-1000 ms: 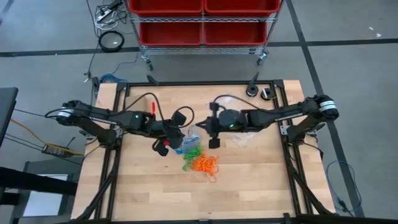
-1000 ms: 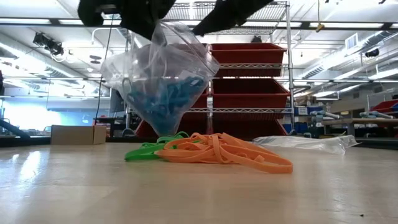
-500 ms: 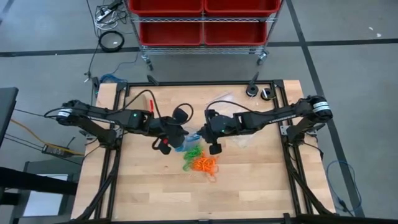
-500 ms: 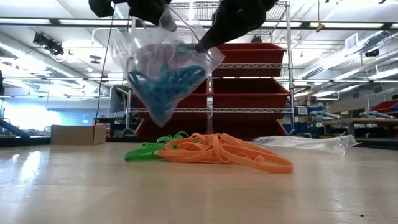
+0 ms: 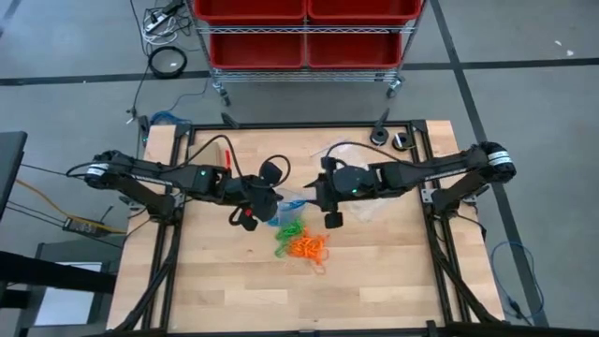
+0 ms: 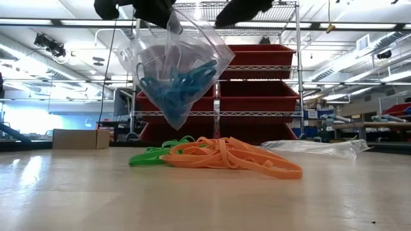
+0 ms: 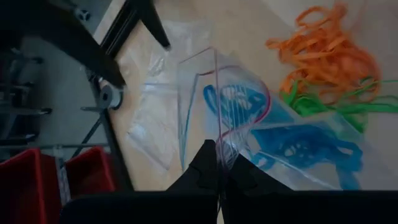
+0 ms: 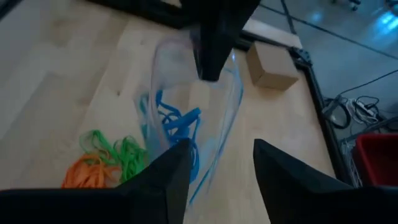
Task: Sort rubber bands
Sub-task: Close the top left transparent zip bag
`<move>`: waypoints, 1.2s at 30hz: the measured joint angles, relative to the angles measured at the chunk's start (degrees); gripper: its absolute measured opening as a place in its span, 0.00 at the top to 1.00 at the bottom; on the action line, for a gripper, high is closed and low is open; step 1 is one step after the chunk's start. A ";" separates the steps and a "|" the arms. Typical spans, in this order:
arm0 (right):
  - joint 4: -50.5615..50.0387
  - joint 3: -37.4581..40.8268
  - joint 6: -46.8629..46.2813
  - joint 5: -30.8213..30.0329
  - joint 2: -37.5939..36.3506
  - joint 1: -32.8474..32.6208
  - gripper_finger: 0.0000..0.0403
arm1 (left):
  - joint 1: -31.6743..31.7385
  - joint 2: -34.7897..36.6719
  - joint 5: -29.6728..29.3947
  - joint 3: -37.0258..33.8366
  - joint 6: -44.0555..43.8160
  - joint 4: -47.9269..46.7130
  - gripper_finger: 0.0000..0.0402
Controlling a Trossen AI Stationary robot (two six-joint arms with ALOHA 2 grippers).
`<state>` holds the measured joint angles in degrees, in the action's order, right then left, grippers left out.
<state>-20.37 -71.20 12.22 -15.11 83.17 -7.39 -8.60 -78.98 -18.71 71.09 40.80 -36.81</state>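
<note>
While it hangs above the table point(image 5: 215, 271), a clear bag point(image 6: 176, 70) of blue rubber bands point(image 6: 180, 83) is pinched at its rim by the left gripper point(image 7: 219, 168).
That gripper's fingers are clenched on the bag's edge; just right of it, green rubber bands point(image 6: 154, 154) and orange rubber bands point(image 6: 237, 157) lie heaped together on the wood, beneath and beside the bag. Farther right, the right gripper point(image 8: 214, 171) hovers beside the bag, fingers spread and empty, with another clear bag point(image 6: 318, 147) flat on the table.
</note>
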 joint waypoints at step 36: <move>39.98 30.14 -12.68 2.38 -16.70 1.82 0.63 | -0.07 2.75 -1.60 2.27 5.72 19.32 1.00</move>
<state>19.61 -41.06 -0.46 -12.74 66.47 -5.57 -8.67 -76.23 -20.31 73.36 46.52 -17.48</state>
